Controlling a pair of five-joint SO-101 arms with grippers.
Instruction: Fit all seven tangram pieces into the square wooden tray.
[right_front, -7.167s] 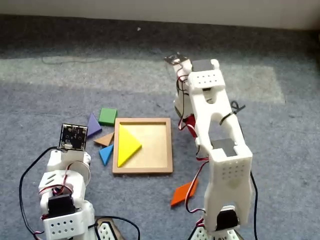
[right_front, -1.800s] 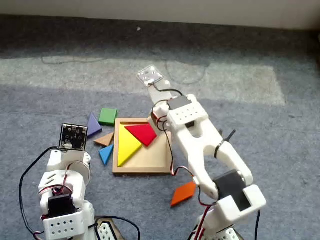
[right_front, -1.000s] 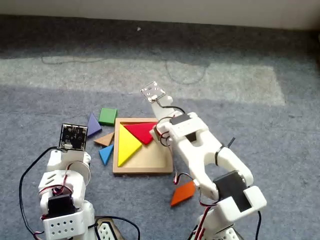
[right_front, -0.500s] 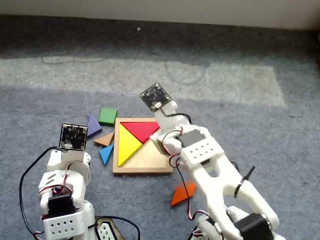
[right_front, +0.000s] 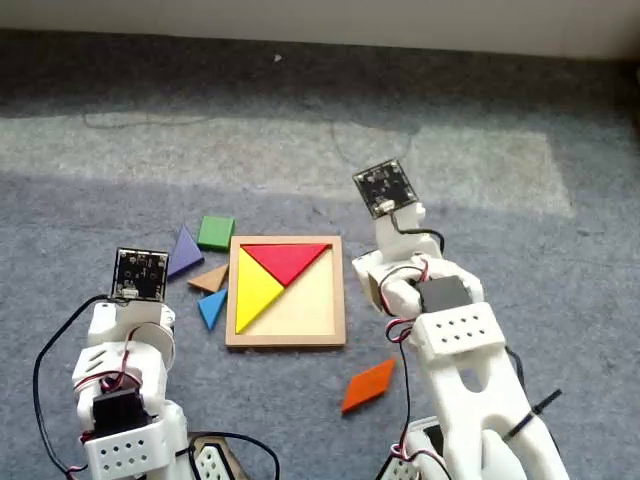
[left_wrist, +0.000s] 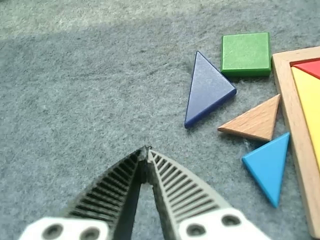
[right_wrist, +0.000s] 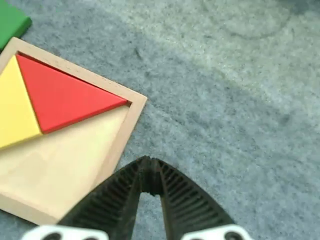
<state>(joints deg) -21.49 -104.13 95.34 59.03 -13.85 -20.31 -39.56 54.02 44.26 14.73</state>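
Observation:
The square wooden tray (right_front: 337, 290) lies on the grey carpet with a yellow triangle (right_front: 256, 290) and a red triangle (right_front: 285, 261) seated in it. Left of the tray lie a green square (right_front: 216, 232), a purple triangle (right_front: 185, 252), a wooden triangle (right_front: 211, 278) and a blue triangle (right_front: 212, 307). An orange parallelogram (right_front: 367, 384) lies in front of the tray's right corner. My right gripper (right_wrist: 148, 172) is shut and empty just off the tray's right rim (right_wrist: 122, 137). My left gripper (left_wrist: 145, 155) is shut and empty over bare carpet, left of the loose pieces (left_wrist: 208, 90).
Faint curved marks show on the carpet at the back. The right arm's body (right_front: 470, 370) stands over the carpet near the orange parallelogram. Open carpet lies right of the tray and behind it.
The right arm carried the red triangle into the tray, let it go beside the yellow one, then drew back to the right of the tray. The left arm barely moved.

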